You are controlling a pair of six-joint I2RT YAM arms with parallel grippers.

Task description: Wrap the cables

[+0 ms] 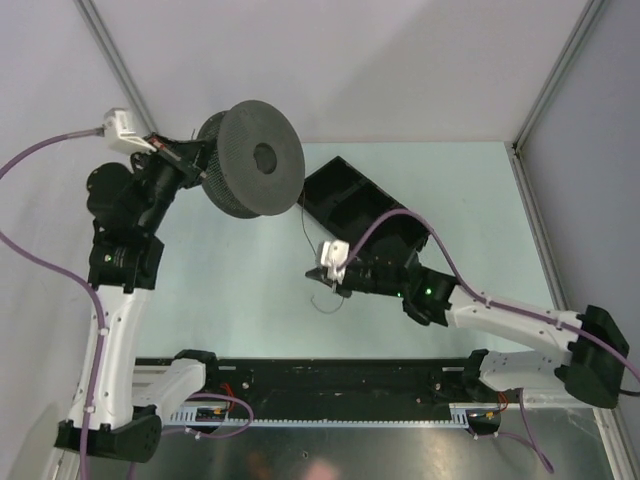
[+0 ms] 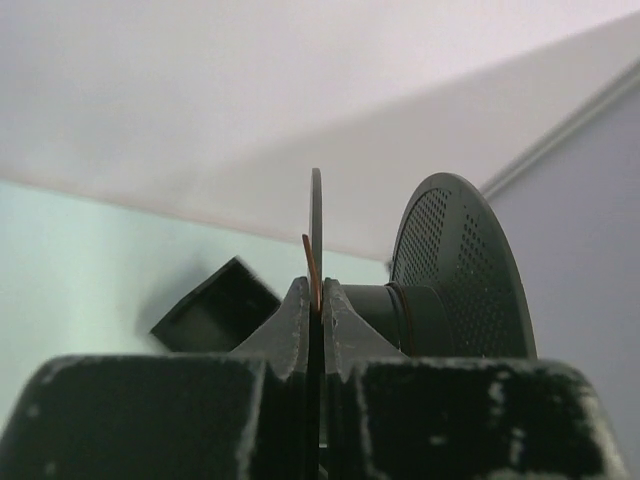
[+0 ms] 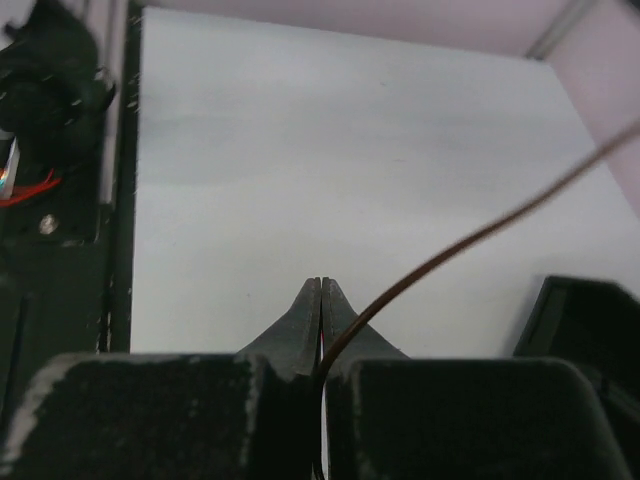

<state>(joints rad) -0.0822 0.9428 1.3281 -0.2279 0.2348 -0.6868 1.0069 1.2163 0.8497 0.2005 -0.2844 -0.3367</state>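
The step in hand looks like winding the cable (image 1: pixel 306 235) onto the spool (image 1: pixel 250 158), and doing it well will mean holding the strand taut and feeding it between the two flanges, not over a rim. The left pincer (image 2: pixel 318 295) is clenched on the edge of one thin flange and holds the spool up off the counter (image 1: pixel 230 300), tilted with its face toward the overhead camera. A short coppery strand rises just beside that flange at the fingertips, but I cannot tell whether it is pinched there too. The right pincer (image 3: pixel 320 290) is clenched on the cable, which arcs up and away to the right in its wrist view. From above, the hair-thin line runs between that pincer and the spool, and a loose curl trails below the pincer near the counter. A black tray (image 1: pixel 350 195) sits just beside the spool, under the wire's path, and the right arm's purple hose (image 1: pixel 405 213) loops close by. In my judgement, either could snag the slack.
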